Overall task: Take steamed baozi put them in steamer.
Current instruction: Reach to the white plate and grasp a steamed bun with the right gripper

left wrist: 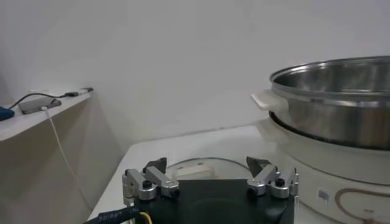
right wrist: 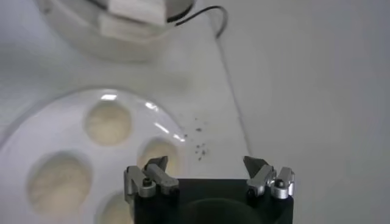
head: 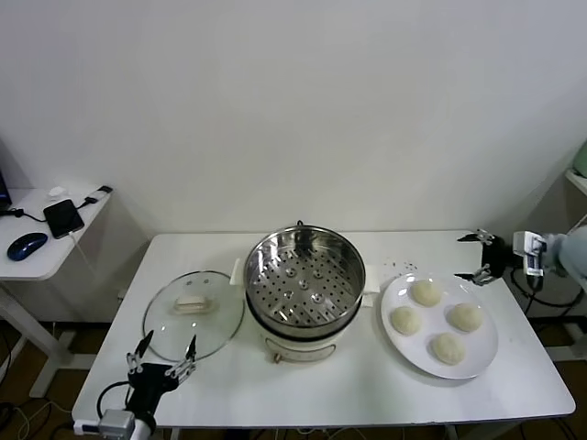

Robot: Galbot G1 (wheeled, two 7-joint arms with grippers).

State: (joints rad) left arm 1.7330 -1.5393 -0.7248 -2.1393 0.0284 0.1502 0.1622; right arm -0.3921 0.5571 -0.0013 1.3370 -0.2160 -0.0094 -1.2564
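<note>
Head view: all four steamed baozi [head: 438, 320] sit on the plate [head: 481, 365]; steamer [head: 304, 280] empty, lid off. Left gripper [head: 163, 357] and right gripper [head: 478, 257] both released, holding nothing. Nothing transferred yet.

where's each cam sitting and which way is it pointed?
Head: above, facing down at the table; left gripper near edge, right gripper far right.
Left wrist: low, facing the steamer and lid; own gripper open.
Right wrist: above the plate of baozi; own gripper open.
Shared: steamer, all three.
</note>
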